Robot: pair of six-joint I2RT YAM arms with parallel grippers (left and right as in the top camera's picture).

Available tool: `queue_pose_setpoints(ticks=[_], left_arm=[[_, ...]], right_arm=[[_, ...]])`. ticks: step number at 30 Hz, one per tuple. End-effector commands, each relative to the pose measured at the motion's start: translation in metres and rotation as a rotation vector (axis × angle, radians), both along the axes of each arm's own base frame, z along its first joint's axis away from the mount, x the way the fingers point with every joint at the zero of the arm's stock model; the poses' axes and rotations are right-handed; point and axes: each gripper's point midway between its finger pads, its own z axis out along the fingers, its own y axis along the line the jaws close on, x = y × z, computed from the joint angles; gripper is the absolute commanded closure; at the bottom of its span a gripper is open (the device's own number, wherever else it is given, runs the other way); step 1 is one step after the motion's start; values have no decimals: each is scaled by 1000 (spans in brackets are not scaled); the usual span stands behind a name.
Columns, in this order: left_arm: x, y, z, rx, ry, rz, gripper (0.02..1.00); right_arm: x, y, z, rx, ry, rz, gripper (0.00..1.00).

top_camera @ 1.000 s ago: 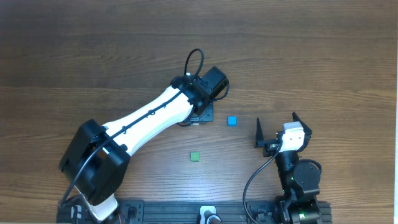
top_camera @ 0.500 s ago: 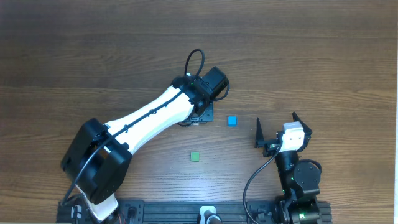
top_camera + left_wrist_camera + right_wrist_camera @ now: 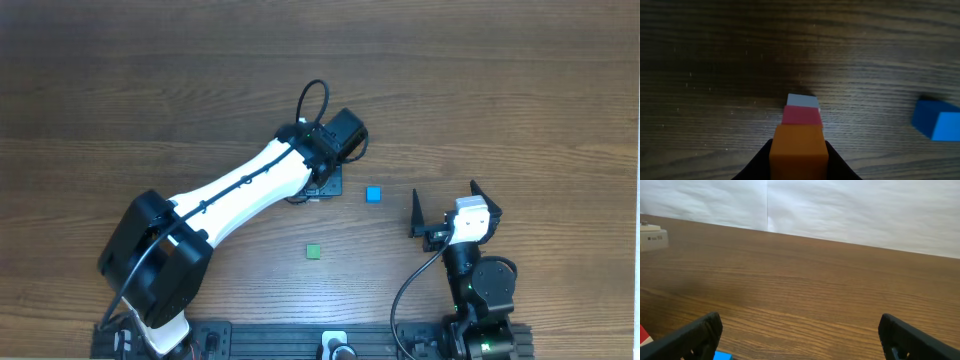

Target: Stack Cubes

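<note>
On the table (image 3: 150, 80), the left arm (image 3: 250, 190) reaches to the middle, the left gripper (image 3: 799, 162) clenched on the orange cube (image 3: 799, 147), which lines up straight above the red cube (image 3: 801, 115) and grey cube (image 3: 803, 100), so the drop looks to be plain down. The right gripper (image 3: 445, 212) hangs spread wide near its base. The blue cube (image 3: 373, 194) lies between the grippers, nearer the left; the green cube (image 3: 314, 251) lies towards the bases
</note>
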Motion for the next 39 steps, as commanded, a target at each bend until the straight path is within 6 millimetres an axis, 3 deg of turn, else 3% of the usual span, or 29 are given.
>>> queue_pose_setpoints(ticks=[1, 32, 39], left_arm=[[0, 4, -8, 22, 5, 17, 853], [-1, 0, -15, 13, 23, 14, 833], [-1, 0, -15, 10, 20, 14, 649]], right_arm=[[0, 0, -2, 0, -1, 4, 7], [0, 0, -2, 0, -1, 4, 7], [0, 0, -2, 0, -1, 4, 9]])
